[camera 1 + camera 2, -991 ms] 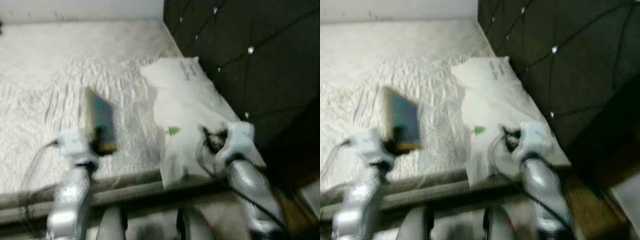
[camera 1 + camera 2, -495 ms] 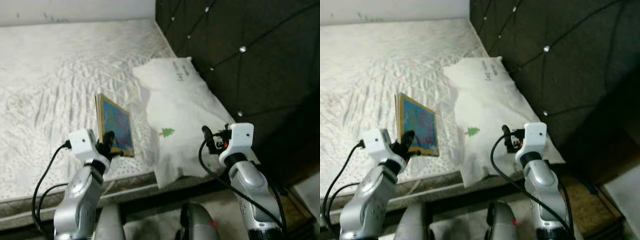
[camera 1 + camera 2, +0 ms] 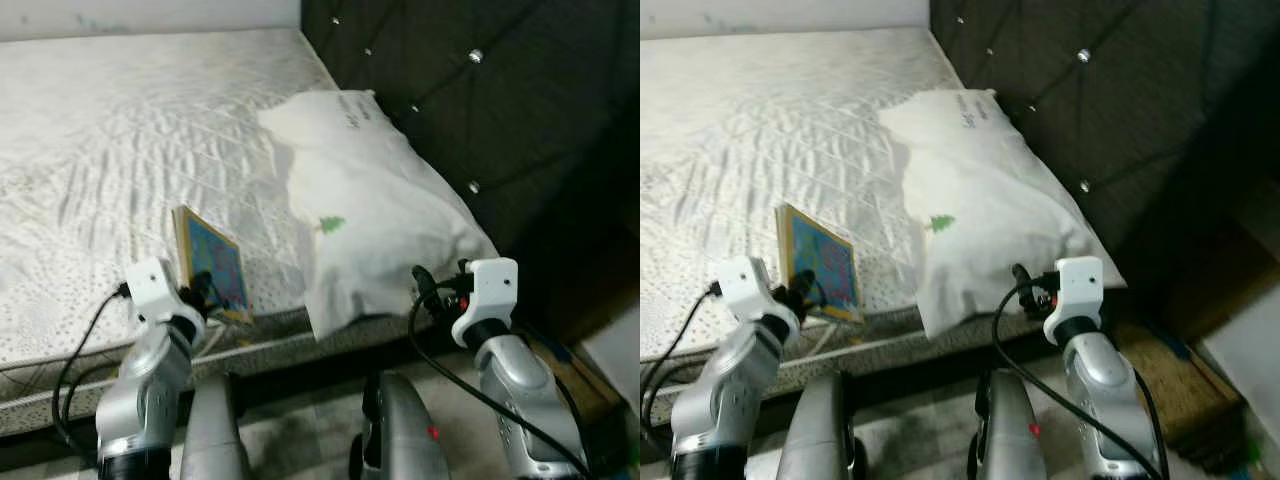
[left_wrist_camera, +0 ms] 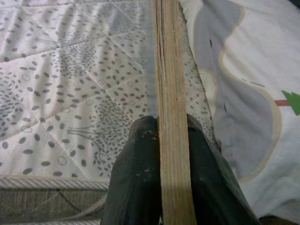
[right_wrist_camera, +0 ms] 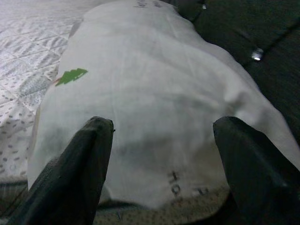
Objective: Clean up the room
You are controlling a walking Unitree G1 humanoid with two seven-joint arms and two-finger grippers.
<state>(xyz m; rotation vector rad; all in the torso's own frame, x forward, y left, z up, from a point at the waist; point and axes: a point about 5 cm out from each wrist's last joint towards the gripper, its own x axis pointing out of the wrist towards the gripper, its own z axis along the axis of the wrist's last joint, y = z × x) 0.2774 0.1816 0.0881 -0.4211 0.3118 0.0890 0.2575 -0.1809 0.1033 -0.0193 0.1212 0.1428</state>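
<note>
Left claw [image 4: 161,154] clamps the book [image 3: 212,272] upright at the bed [image 3: 120,150] edge; right claw [image 5: 164,154] hovers wide before the pillow [image 3: 370,215].

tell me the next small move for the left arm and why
Probably lift the book clear of the mattress and carry it away. The left gripper is shut on its lower edge, holding it upright at the bed's edge beside the pillow. The right gripper hangs open facing the pillow.
</note>
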